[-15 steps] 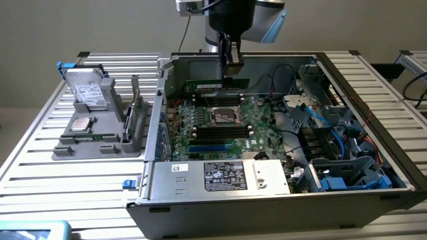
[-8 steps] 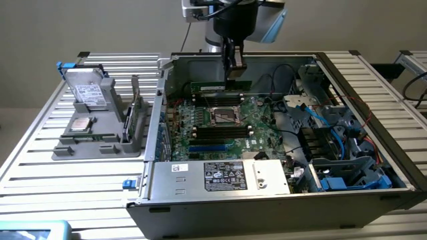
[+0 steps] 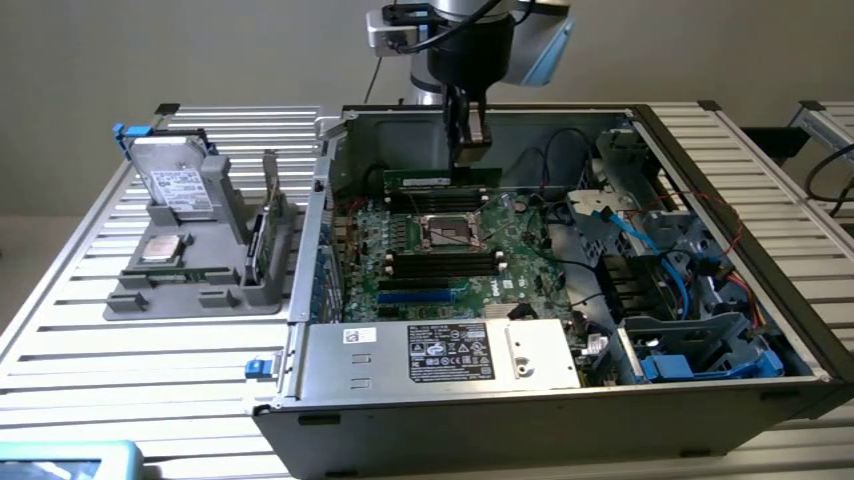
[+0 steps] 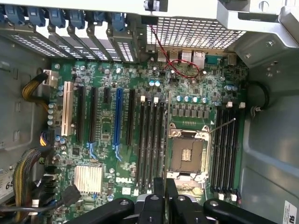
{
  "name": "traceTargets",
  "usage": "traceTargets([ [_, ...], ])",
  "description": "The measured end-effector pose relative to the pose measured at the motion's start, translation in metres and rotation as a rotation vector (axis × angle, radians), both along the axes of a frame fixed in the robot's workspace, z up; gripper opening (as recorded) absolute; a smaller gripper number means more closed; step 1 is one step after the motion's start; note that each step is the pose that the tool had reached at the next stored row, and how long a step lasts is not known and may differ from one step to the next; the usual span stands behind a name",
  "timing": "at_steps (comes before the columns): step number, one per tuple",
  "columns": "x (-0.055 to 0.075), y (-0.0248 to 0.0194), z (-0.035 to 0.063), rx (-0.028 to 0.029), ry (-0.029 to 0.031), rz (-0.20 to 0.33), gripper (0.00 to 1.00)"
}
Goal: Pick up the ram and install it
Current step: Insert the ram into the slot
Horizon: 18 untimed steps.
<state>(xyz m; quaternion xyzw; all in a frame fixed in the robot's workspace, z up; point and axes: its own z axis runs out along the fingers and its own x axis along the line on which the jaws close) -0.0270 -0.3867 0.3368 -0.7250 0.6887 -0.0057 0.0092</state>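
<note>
Green ram (image 3: 434,180), clamped in the fingers (image 3: 466,140), hangs inside the open computer case (image 3: 534,430) above its motherboard (image 3: 507,262).

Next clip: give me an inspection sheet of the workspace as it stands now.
Surface: slatted metal table carrying an open computer case.
Job's things: ram on edge over the motherboard, beside the processor socket; whether it is seated cannot be told.
Clutter: grey holder with a hard drive, on the exterior view's left.
End effector: shut on the ram.
Cables: blue cables inside the case; red wire by the motherboard's edge.
Surroundings: plain wall; another metal rack with black cables at the exterior view's right edge, a teal object in its bottom-left corner.
</note>
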Motion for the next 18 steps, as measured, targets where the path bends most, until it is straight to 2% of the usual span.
traceTargets([
  [2, 0.0, 0.0001, -0.0009, -0.0106, 0.0001, -0.002, 0.14],
  [6, 0.0, 0.0001, -0.0025, -0.0401, -0.0001, -0.003, 0.14],
  [7, 0.0, 0.0, -0.0032, -0.0432, 0.0, -0.004, 0.14],
  [18, 0.0, 0.0001, -0.0174, -0.0436, -0.0044, -0.041, 0.14],
])
